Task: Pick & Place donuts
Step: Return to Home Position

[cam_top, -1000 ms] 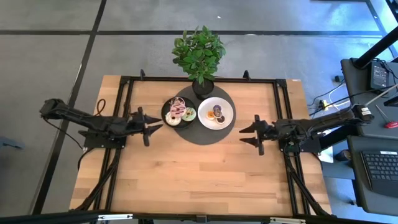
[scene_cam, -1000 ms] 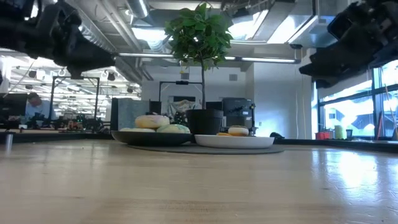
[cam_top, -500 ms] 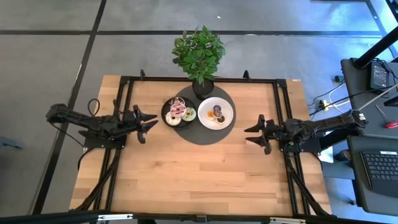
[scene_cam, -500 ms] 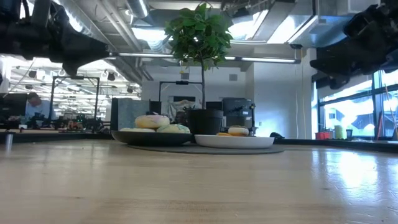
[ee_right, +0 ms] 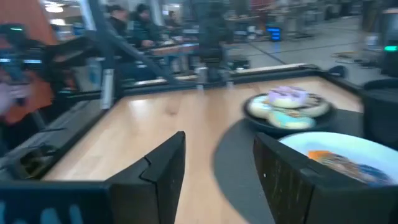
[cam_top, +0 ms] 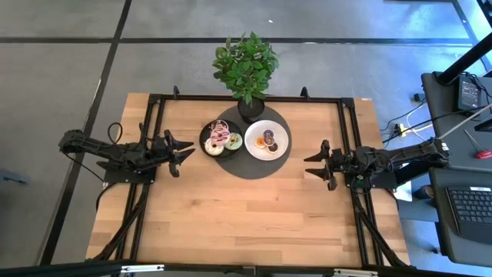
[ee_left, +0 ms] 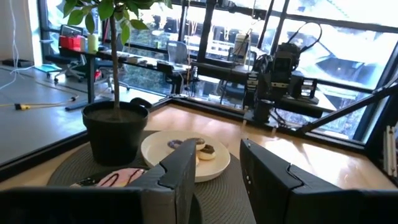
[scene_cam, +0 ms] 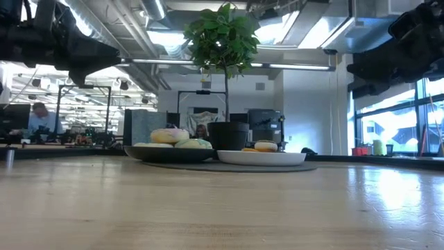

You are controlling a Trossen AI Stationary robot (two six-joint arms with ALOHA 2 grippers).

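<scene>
Both arms have drawn back from the plates since a second ago. Left gripper (cam_top: 183,152) now hangs over the left side of the table (cam_top: 246,219), right gripper (cam_top: 314,166) over its right side. Each arm is raised, pointing inward, jaws spread apart and empty. Donuts (cam_top: 224,141) sit on the dark plate (cam_top: 205,132) and the white plate (cam_top: 283,132), near the potted plant (cam_top: 246,65).

Left pincer (cam_top: 184,152) spread, right pincer (cam_top: 310,166) spread, both aloft
</scene>
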